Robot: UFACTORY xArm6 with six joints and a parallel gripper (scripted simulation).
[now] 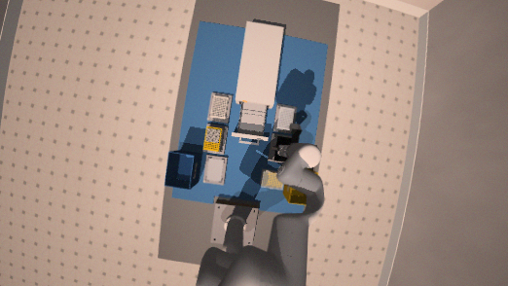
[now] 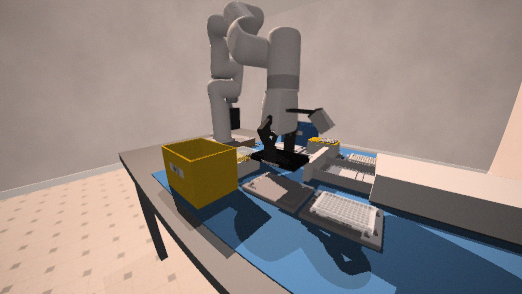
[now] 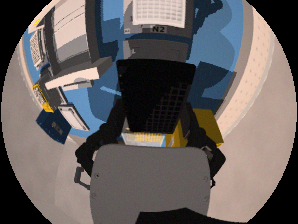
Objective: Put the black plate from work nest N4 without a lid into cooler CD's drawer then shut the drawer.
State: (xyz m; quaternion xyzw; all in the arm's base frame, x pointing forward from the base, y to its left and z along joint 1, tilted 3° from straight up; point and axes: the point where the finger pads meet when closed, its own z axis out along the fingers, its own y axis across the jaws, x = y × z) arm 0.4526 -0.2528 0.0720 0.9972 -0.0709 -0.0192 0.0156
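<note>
My gripper (image 2: 278, 146) is shut on the black plate (image 2: 280, 159) and holds it flat a little above the bench, right way up and without a lid. In the wrist view the black plate (image 3: 156, 99) spans the space between the fingers. From above the black plate (image 1: 283, 143) is partly hidden under my wrist, just right of the drawer's front. The cooler CD (image 1: 261, 60) is a long pale box. Its drawer (image 1: 253, 119) stands pulled out toward the arm's base, with the bar handle (image 1: 249, 139) at its front. The open drawer (image 2: 345, 170) lies just beyond the plate.
A grey nest (image 2: 277, 190) lies near the held plate, and beside it a nest with a white well plate (image 2: 345, 210). A yellow bin (image 2: 200, 170) stands at the near bench edge. Across the drawer are a blue bin (image 1: 181, 169), a yellow tip box (image 1: 215, 137) and further plates (image 1: 220, 106).
</note>
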